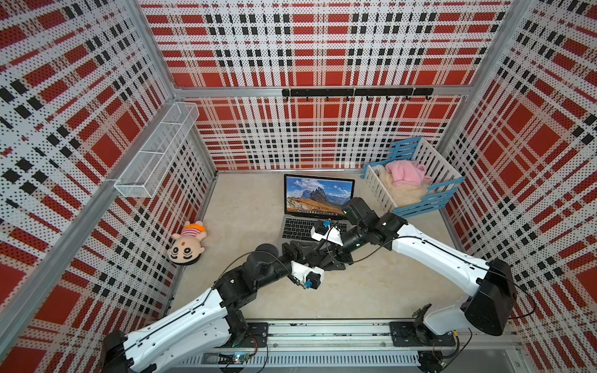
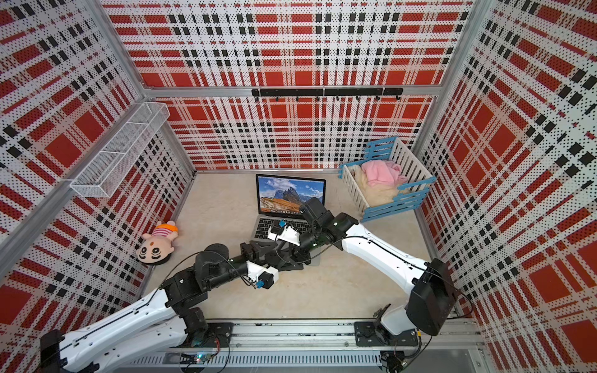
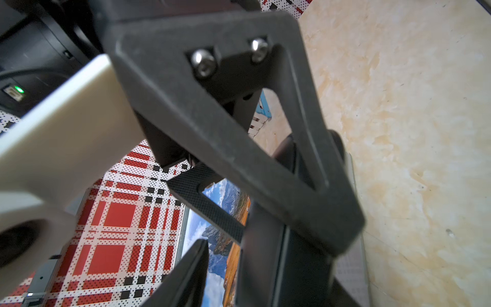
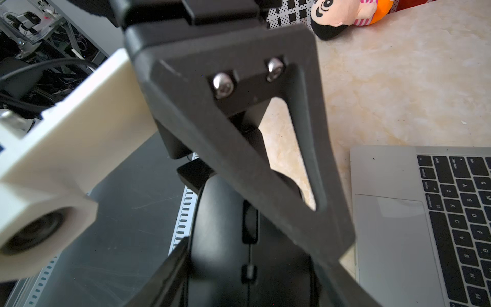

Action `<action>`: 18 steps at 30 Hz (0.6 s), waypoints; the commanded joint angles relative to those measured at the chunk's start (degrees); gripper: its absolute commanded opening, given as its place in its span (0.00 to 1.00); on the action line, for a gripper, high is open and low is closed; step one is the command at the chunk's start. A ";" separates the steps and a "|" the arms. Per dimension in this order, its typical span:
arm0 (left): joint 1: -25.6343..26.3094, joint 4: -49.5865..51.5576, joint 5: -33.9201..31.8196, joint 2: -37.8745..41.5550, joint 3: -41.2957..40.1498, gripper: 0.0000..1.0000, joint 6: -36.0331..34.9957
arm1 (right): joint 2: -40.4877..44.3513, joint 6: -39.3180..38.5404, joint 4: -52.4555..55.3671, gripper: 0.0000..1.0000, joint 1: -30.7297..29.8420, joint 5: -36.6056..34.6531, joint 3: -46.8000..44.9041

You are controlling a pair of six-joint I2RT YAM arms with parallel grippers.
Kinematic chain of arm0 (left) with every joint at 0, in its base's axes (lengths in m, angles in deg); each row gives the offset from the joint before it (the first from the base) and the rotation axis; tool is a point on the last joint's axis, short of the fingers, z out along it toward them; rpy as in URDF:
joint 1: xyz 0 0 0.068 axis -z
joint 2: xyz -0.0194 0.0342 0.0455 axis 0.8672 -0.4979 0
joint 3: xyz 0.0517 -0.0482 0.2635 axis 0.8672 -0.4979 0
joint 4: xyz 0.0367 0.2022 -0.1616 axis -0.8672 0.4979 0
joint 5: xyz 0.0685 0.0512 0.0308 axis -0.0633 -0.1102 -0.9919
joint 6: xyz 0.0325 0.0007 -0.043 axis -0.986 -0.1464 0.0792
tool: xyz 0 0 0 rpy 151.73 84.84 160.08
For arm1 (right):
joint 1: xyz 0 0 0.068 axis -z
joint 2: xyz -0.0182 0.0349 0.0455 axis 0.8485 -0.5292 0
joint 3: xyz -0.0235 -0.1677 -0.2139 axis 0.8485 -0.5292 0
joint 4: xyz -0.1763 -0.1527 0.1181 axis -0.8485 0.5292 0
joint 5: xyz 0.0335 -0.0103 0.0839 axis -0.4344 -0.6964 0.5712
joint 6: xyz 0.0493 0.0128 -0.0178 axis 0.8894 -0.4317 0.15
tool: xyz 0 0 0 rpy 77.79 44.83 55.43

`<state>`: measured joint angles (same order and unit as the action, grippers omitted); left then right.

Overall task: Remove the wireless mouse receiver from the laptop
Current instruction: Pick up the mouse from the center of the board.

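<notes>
Right gripper (image 4: pixel 263 247): clamped on black mouse (image 4: pixel 225 226), just near of laptop (image 4: pixel 385 172).
Left gripper (image 3: pixel 271 242): crossing beside the right one; jaw state cannot be told.
Receiver: cannot tell where; too small or hidden.
Laptop: lid up, far centre of table (image 1: pixel 371 284).
Doll (image 1: pixel 187 245): left of laptop, well apart.
Crate (image 1: pixel 381 190): far right, pink cloth (image 1: pixel 407 172) inside.

Laptop (image 4: pixel 385 170) keys (image 4: pixel 457 221): A, Z, X, C, V, B legible.

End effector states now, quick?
Left end effector: cannot be told.
Right end effector: closed on the black mouse.
</notes>
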<state>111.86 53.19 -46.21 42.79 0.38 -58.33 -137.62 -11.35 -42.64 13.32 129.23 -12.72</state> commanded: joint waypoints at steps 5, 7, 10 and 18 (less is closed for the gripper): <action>1.78 1.27 -1.74 -1.34 2.64 0.37 -0.37 | 0.03 -0.34 0.71 0.60 -0.62 3.57 1.93; 2.89 1.59 -3.20 -1.97 2.80 0.35 -0.53 | -0.33 -0.34 0.96 0.61 -0.62 3.77 2.26; 3.82 2.09 -4.49 -2.66 3.02 0.27 -1.00 | -1.02 -0.34 1.70 0.62 -0.62 3.68 2.79; 4.78 3.30 -6.18 -2.49 3.15 0.00 -1.20 | -3.53 -0.57 3.87 0.68 -0.06 2.07 5.23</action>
<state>115.65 56.73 -52.11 40.62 1.49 -59.97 -140.16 -11.41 -37.70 13.43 129.60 -10.05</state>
